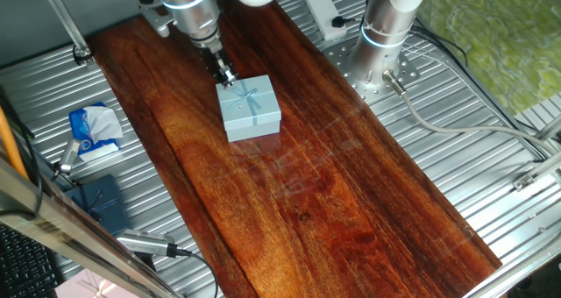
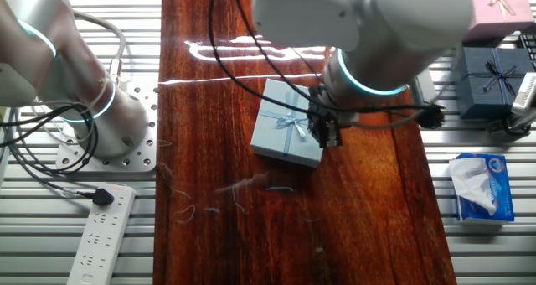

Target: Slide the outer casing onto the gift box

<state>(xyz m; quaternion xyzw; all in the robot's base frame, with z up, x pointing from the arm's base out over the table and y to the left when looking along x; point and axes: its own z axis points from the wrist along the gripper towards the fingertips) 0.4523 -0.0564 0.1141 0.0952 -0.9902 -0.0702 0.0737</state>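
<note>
Outer casing (image 1: 251, 108), a small square light-blue sleeve with a pale ribbon bow and cross on top, sits flat on the long reddish wooden desk (image 1: 333, 202), toward the end nearest the robot's base. No separate tray-shaped gift box shows in either view, so it is most likely already inside the casing; the pictures cannot confirm this.

Robot arm (image 2: 368, 21), white and silver, reaches down over the desk from above. In the other fixed view its wrist hides part of the casing's far edge.

Hand (image 1: 226, 74), dark and narrow, is at the casing's edge, at or just beside the corner closest to the arm. Its fingers look close together with nothing visible between them, but whether they pinch the casing's rim, merely press against it or stay clear of it cannot be told.

Judging by this, the sliding step seems at or near its end. The next move likely calls for a gentle final seat, then a straight lift away so the light cardboard does not shift.

Off the wood lie a tissue pack (image 2: 479, 187), a dark navy box (image 2: 492, 80) and a pale pink box (image 2: 501, 2).
</note>
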